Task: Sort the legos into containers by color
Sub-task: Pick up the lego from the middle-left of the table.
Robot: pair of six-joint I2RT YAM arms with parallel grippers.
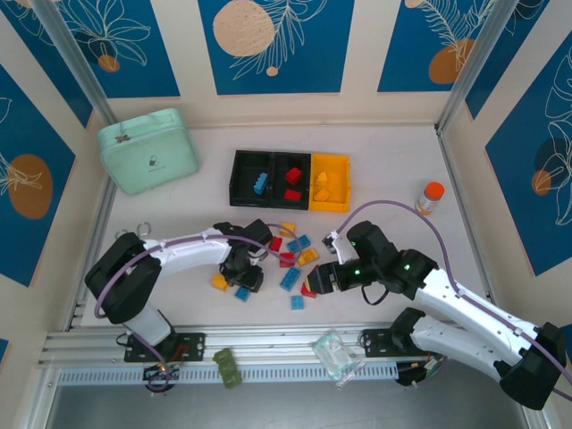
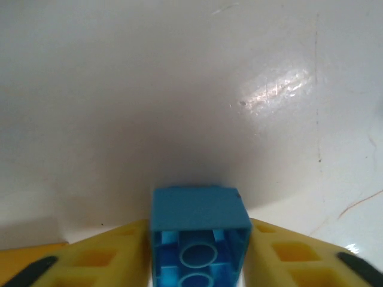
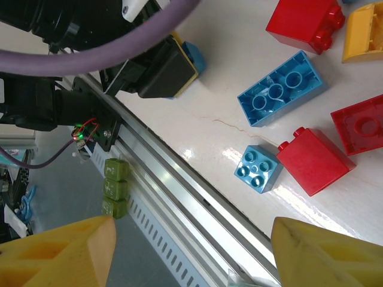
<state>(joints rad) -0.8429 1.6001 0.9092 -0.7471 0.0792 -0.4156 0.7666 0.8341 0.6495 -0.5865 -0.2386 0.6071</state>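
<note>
My left gripper [image 2: 199,254] is shut on a blue lego [image 2: 199,224], its yellow fingers [image 2: 108,257] pressed to both sides, just above the white table. From above, that left gripper [image 1: 243,277] sits at the left end of the lego pile, with the blue lego [image 1: 242,293] at its tip and a yellow lego [image 1: 219,281] beside it. My right gripper [image 1: 317,279] stands open at the pile's right side, near a red lego [image 1: 308,289]. Its wrist view shows a small blue lego [image 3: 257,169] and red lego [image 3: 314,161]. The containers [image 1: 255,179] stand behind, holding sorted legos.
A mint-green case [image 1: 147,150] lies at the back left and an orange-capped bottle [image 1: 431,197] at the right. On the front rail are a dark green brick [image 1: 228,366] and a clear plastic bag [image 1: 335,356]. Loose legos are spread between the two grippers.
</note>
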